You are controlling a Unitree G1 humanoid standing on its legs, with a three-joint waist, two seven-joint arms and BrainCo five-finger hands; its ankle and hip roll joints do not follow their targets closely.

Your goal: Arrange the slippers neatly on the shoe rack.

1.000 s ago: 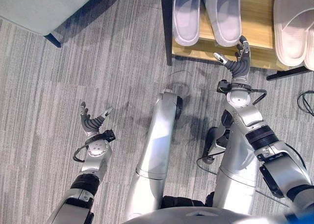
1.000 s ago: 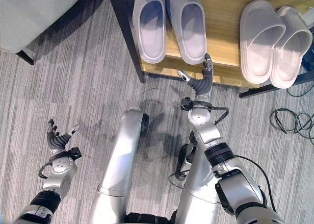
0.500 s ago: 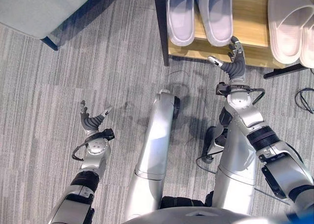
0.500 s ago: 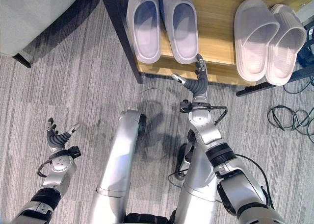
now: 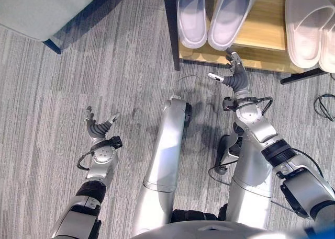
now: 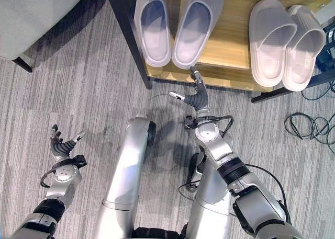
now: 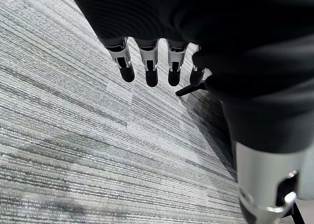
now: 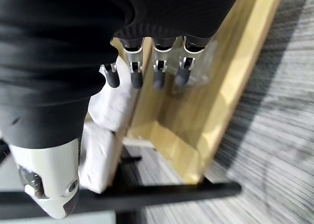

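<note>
Wooden shoe rack [image 6: 230, 50] holds four slippers [image 6: 152, 24]; two hands [image 6: 196, 99] open.

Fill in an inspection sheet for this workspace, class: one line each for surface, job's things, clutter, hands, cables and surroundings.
Surface: wooden shoe rack with black frame, on grey striped carpet.
Job's things: lilac slippers on the rack, right one angled, heels meeting; pale slippers side by side.
Clutter: nothing seen.
Hands: right hand open, by the rack's front edge below the angled slipper; left hand open over the carpet.
Cables: loops on the carpet, right of the rack.
Surroundings: grey furniture at upper left.
</note>
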